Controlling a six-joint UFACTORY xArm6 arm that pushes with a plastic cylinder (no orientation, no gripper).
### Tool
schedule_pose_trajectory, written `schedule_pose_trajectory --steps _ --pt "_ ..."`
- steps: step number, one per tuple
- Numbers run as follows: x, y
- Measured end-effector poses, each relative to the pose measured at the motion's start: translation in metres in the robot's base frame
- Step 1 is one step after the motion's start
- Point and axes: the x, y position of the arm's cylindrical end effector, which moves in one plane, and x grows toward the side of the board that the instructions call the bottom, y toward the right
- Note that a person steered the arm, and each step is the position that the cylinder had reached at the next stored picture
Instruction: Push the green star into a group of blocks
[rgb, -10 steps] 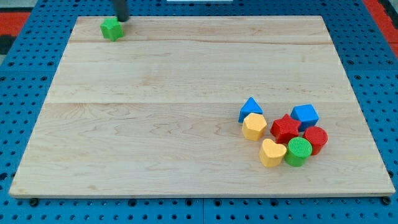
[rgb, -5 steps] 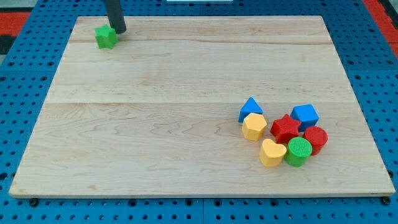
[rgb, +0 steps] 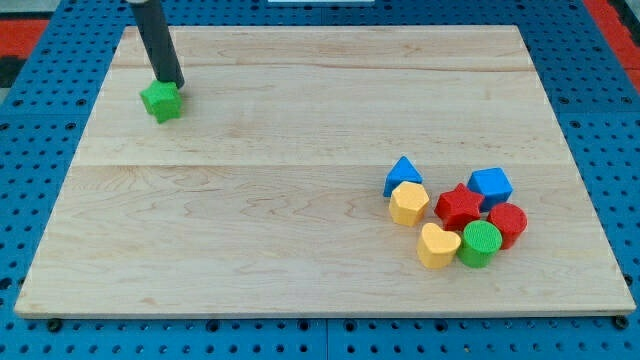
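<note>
The green star (rgb: 161, 101) is seen near the upper left corner of the wooden tabletop (rgb: 300, 200). My tip (rgb: 172, 85), a bare rod with no gripper to open or close, is pressed against the star's upper right edge. Well apart, toward the view's lower right of the star, seven blocks are clustered, among them a red star (rgb: 459, 207) and a green cylinder (rgb: 480, 243).

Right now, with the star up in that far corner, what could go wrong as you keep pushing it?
My tip sits at the green star's upper right edge, so a push from here may send it toward the board's left edge rather than the group. The group lies far off at the view's lower right, so the star could slip off my tip on the way. Arriving hard might scatter the blue triangle and yellow block.
</note>
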Motion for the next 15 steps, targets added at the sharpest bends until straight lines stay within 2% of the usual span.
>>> schedule_pose_trajectory --steps 1,2,3,4,5,7,8,9,10,11,12,13,14,15 --pt "0.024 -0.039" --pt "0.03 -0.04" --pt "0.077 -0.04" --pt "0.101 -0.014" --pt "0.109 0.057" --pt "0.068 0.078" --pt "0.064 0.091" --pt "0.058 0.135" --pt "0.041 0.147" --pt "0.06 0.168" --pt "0.1 0.174" --pt "0.105 0.198" --pt "0.083 0.209" --pt "0.109 0.223"
